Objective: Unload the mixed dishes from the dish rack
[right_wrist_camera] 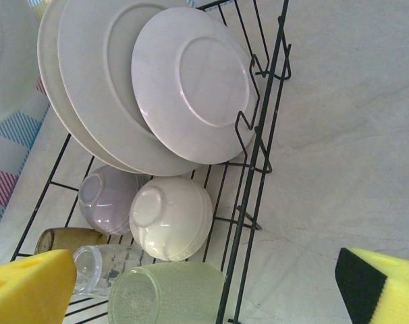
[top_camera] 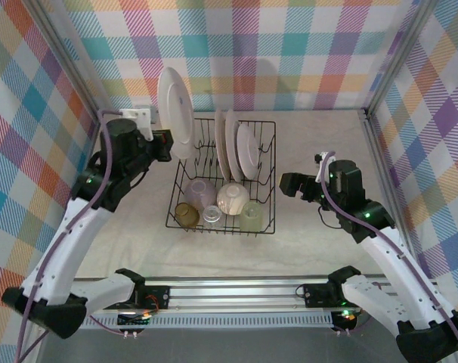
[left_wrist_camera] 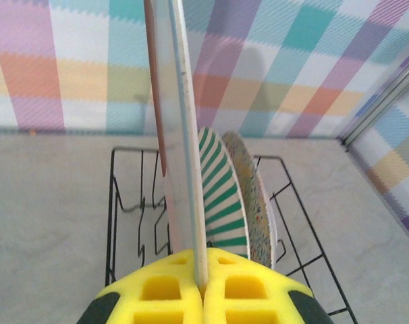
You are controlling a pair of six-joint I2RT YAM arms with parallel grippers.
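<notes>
At the near end of the dish rack [top_camera: 268, 227], the amber cup [top_camera: 187, 214], clear cup [top_camera: 211, 215] and pale green cup [top_camera: 252, 216] sit untouched. A lavender bowl [top_camera: 200, 192] and a cream bowl [top_camera: 233, 198] are just behind them. Just off the rack's right side, the right gripper [top_camera: 289, 185] hangs with its jaws spread wide, holding nothing.

Toward the rack's far end, a green-striped plate [left_wrist_camera: 221, 196], a speckled plate [left_wrist_camera: 248, 202] and a smaller plate [top_camera: 249, 151] stand in the slots. Over the far left corner, the left gripper [top_camera: 167, 145] is clamped tight on the rim of a large plate [top_camera: 174, 106], which is upright and looks lifted out of the wires.

I'd say unloading has barely begun, with one plate out and everything else left. The next move calls for carrying that plate right, over the rack, and handing it to the right gripper. There's room left of the rack, though the side wall [top_camera: 32, 113] is near that arm. The back wall [top_camera: 289, 53] lies not far beyond the rack. The table to the rack's right is wide open.
</notes>
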